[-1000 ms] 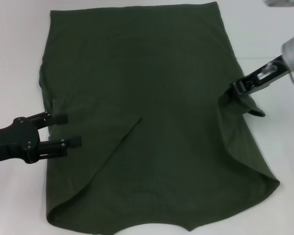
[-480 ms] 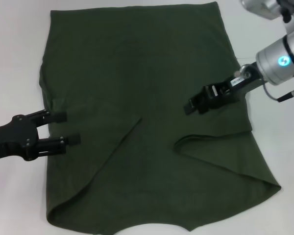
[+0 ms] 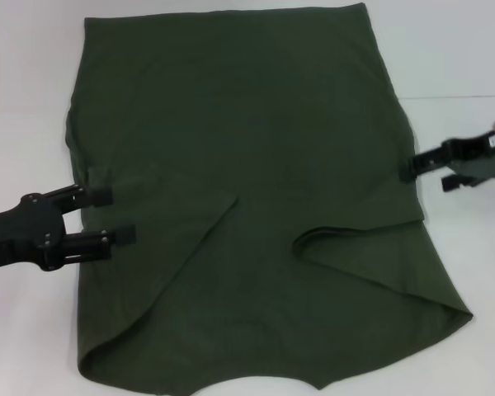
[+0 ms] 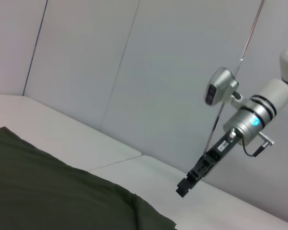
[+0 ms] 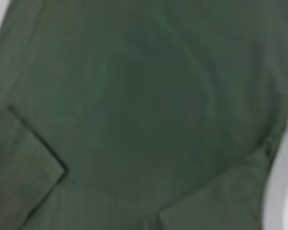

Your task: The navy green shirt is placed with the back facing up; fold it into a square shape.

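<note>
The navy green shirt [image 3: 256, 140] lies flat on the white table, plain side up, with both sleeves folded inward over the body. The left sleeve flap [image 3: 177, 210] and the right sleeve flap [image 3: 359, 243] rest near the middle. My left gripper [image 3: 115, 217] is open at the shirt's left edge, its fingers over the cloth and holding nothing. My right gripper [image 3: 427, 175] is open and empty just off the shirt's right edge; the left wrist view also shows this right gripper [image 4: 185, 186] above the table. The shirt [image 5: 134, 96] fills the right wrist view.
The white table [image 3: 33, 82] shows bare on the left, and on the right beyond the shirt. A seam line in the table [image 3: 462, 96] runs across at the right. Grey wall panels [image 4: 158, 72] stand behind the table.
My right gripper carried the right sleeve inward over the shirt, let it go, and drew back to the right edge. The left gripper has stayed in place.
</note>
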Motion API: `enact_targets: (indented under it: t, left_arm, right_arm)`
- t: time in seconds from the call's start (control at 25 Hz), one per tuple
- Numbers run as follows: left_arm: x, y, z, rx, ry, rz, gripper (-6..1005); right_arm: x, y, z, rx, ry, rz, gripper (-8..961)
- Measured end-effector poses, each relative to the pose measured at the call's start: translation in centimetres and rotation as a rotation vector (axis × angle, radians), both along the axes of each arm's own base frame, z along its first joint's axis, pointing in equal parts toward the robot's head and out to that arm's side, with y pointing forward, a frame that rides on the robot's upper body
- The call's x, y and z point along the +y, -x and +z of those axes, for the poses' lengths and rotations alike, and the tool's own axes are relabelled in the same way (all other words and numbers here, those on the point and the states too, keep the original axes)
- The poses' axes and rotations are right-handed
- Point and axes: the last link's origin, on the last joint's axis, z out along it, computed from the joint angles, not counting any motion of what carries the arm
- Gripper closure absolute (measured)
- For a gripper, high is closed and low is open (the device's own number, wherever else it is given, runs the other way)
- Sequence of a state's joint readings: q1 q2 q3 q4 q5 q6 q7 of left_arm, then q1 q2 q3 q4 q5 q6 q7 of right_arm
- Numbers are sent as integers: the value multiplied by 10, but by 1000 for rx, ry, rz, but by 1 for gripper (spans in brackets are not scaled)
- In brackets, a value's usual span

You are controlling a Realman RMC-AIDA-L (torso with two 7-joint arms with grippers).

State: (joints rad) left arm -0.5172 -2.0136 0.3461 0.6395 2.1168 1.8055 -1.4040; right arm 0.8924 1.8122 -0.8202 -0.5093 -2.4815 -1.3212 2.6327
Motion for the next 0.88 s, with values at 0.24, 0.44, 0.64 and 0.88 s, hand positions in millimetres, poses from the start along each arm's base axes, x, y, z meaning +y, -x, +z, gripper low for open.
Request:
enact_targets:
  t: [0.24, 0.44, 0.64, 0.88]
  left_arm:
    - [0, -1, -1, -1, 6, -5, 93]
    - [0, -2, -1, 0, 8, -8, 93]
    - [0, -2, -2, -3, 11, -8, 94]
    - [-1, -2, -2, -5, 13, -10, 94]
  right_arm:
    - [-5, -16, -17, -21, -10, 6, 59]
    - [-6, -19, -31, -33, -17, 39, 21]
    - [-8, -26, -40, -50, -38, 49, 22]
    - [-10, -30, -43, -58, -51, 53, 21]
